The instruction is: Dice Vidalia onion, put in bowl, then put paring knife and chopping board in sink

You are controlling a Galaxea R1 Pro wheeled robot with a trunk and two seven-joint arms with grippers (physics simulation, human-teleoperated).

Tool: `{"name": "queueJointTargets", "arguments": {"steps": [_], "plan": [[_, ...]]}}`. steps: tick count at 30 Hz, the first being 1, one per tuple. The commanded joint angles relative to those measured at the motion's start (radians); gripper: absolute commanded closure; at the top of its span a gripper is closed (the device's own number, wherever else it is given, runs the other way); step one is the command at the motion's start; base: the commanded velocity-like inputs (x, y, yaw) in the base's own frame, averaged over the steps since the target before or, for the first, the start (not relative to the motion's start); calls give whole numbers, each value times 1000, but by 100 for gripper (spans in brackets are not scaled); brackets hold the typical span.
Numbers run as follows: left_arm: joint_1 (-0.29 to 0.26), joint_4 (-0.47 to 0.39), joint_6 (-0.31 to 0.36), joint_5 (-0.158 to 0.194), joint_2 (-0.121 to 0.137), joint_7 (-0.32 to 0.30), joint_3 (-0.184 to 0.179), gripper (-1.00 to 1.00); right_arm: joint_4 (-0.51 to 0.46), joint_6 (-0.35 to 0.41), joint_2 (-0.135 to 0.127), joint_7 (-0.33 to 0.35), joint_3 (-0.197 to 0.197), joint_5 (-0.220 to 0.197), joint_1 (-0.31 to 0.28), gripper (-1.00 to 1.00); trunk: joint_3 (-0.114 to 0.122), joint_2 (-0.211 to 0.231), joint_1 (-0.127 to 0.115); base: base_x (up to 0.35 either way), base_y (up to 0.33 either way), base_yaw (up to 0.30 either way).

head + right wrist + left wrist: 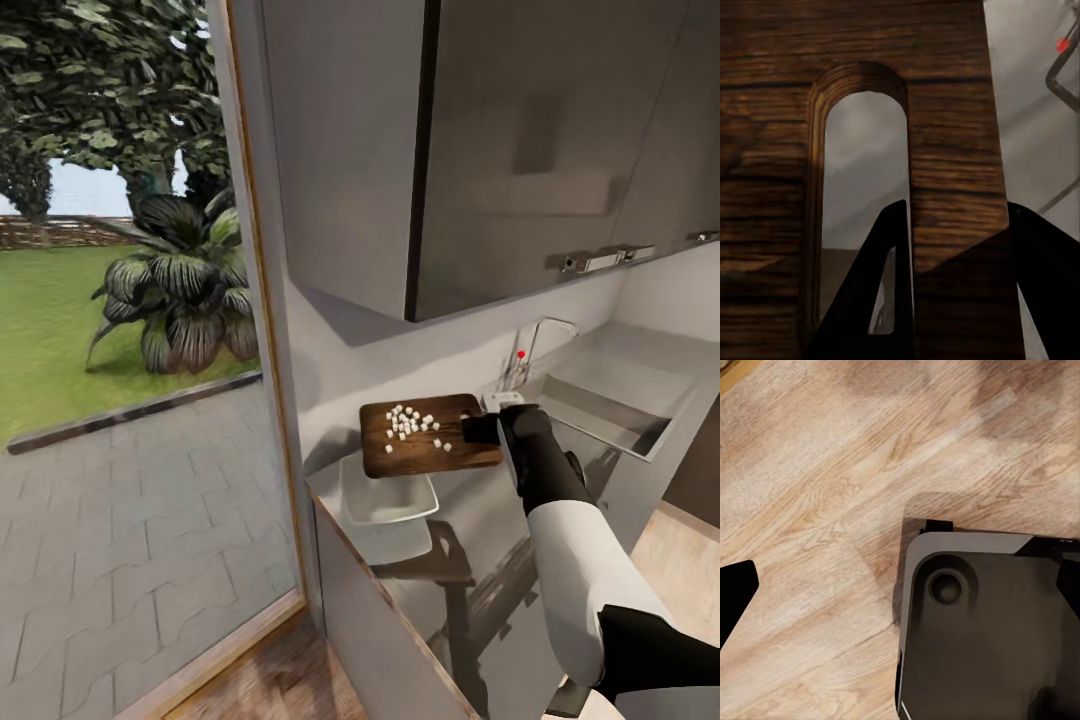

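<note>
The head view takes in the kitchen: dark glossy upper cabinets [520, 150], a tall window [120, 350] onto a lawn and a leafy plant [180, 290], and the grey metal worktop [480, 590] running away toward the sink [610, 400] at its far right end, with the chrome tap [530, 350] and its red knob beside the basin. The right arm [580, 560] reaches forward over the worktop to the right short edge of the chopping board [430, 435], which seems to sit raised over the worktop near its far left corner, between the sink and the bowl. The diced onion [412, 422], small white cubes, lies scattered on the board's middle. The white bowl [385, 492] sits just in front of the board, near the worktop's left edge, partly under the board's front edge.

The right wrist view gives what the head view cannot: the right gripper [952, 300] has its dark fingers [870, 300] either side of the wooden strip beside the board's handle slot, one finger through the slot, pinching that strip.

The left wrist view looks down on pale wood floor [817, 472] and the robot's dark base [982, 622]; both black fingers [735, 592] of the left gripper show, one at each side edge of the picture, wide open and holding nothing.

No writing or labels can be read.
</note>
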Motion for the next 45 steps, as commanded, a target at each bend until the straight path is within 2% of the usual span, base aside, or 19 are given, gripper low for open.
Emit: {"name": "queueJointTargets", "arguments": {"steps": [1,5,18,25,27,30,33,45], "plan": [[-2,3,-6,6,-1,1,-8,-100,-1,-3,1,8,-4,10,-1,100,-2,-2,1,0,0,0],[-2,3,-6,6,-1,1,-8,-100,-1,-24,-1,4,-2,10,-1,100,-2,-2,1,0,0,0],[-2,3,-6,6,-1,1,-8,-100,-1,-20,-1,-4,3,14,-1,100,-2,-2,1,0,0,0],[-2,3,-6,6,-1,1,-8,-100,0,-21,-4,-47,6,20,-1,100,-2,-2,1,0,48,0],[-2,3,-6,6,-1,1,-8,-100,0,-21,-3,-49,7,40,-1,100,-2,-2,1,0,6,0],[-2,3,-6,6,-1,0,-8,-100,0,-22,-1,-50,20,122,-1,100,-2,-2,1,0,1,0],[-2,3,-6,6,-1,1,-8,-100,0,-24,0,-49,25,165,-1,100,-2,-2,1,0,0,0],[-2,3,-6,6,-1,1,-8,-100,0,-24,0,-50,28,181,-1,100,-2,-2,1,0,0,0]]}}
